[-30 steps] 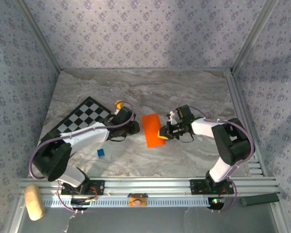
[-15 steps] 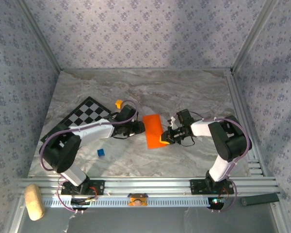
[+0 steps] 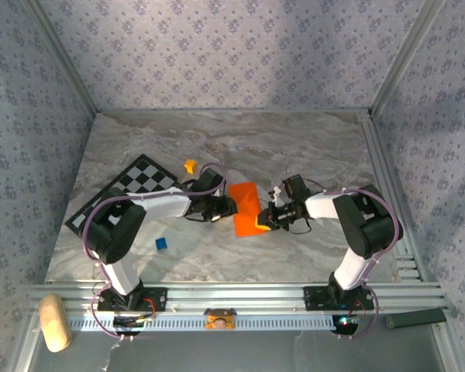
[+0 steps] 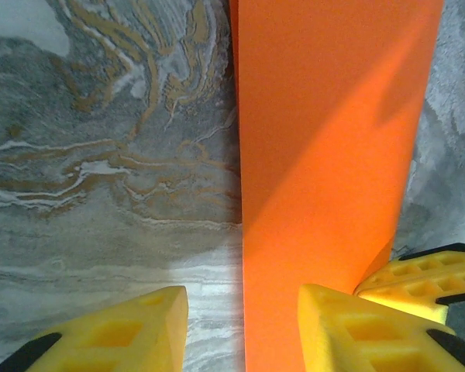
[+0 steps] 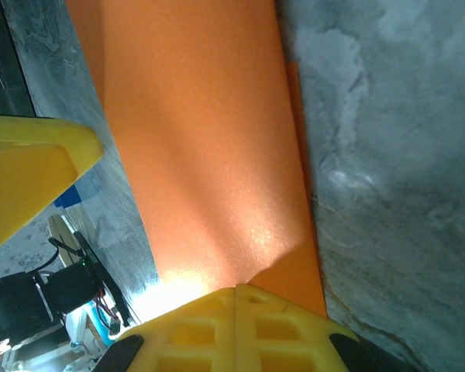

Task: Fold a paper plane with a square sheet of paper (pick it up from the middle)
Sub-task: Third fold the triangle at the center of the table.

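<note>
The square sheet of paper (image 3: 244,206) lies on the marble table folded into a bright orange rectangle, also seen as paper (image 4: 333,155) and paper (image 5: 209,147). My left gripper (image 3: 227,207) stands open at its left long edge. In the left wrist view the gripper (image 4: 242,332) straddles that edge, one yellow finger (image 4: 132,329) over marble, the other finger (image 4: 360,333) over paper. My right gripper (image 3: 261,222) is shut, its joined tips (image 5: 236,329) resting on the paper's near right corner. A lower layer peeks out along the paper's right edge.
A black-and-white checkered board (image 3: 130,187) lies at the left. A small yellow-orange cube (image 3: 190,165) sits behind the left arm, a blue cube (image 3: 162,243) in front of it. A cork-coloured roll (image 3: 54,322) lies beyond the front rail (image 3: 232,294).
My left gripper has slid right until it reaches the paper's left edge, and its jaws have narrowed slightly. The right gripper has stayed on the paper's near corner.
</note>
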`<state>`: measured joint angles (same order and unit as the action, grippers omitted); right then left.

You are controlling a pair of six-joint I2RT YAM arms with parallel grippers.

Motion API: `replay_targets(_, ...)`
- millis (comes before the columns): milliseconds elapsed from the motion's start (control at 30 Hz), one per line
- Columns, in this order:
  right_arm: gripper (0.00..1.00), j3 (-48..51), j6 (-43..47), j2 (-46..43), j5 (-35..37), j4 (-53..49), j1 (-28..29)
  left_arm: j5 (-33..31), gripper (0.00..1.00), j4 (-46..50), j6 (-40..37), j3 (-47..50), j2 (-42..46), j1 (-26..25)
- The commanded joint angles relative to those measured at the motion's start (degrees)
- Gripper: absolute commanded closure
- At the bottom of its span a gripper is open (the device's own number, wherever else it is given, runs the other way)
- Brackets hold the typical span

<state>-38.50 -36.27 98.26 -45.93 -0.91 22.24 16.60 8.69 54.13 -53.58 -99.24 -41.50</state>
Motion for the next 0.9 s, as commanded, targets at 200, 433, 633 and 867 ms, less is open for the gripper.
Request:
replay_targets(200,0.98,2.64,-1.69,3.12,6.37,-2.69,-0.5,3.21,0.62,-4.05,1.04,-1.3,-3.09,0.19)
replay_targets(433,0.99,2.81,-1.52,3.4,5.77,-2.6,-0.54,3.58,0.66,-4.78,1.33,-1.66,-4.62,0.23)
replay_targets(633,0.99,2.83,-1.21,3.11,5.97,-2.88,-0.67,3.71,0.71,-5.69,1.68,-1.5,-4.13,0.2)
replay_targets(867,0.99,3.17,-1.43,2.46,6.43,-3.02,-0.79,3.53,0.72,-6.3,1.9,-1.28,-3.99,0.32)
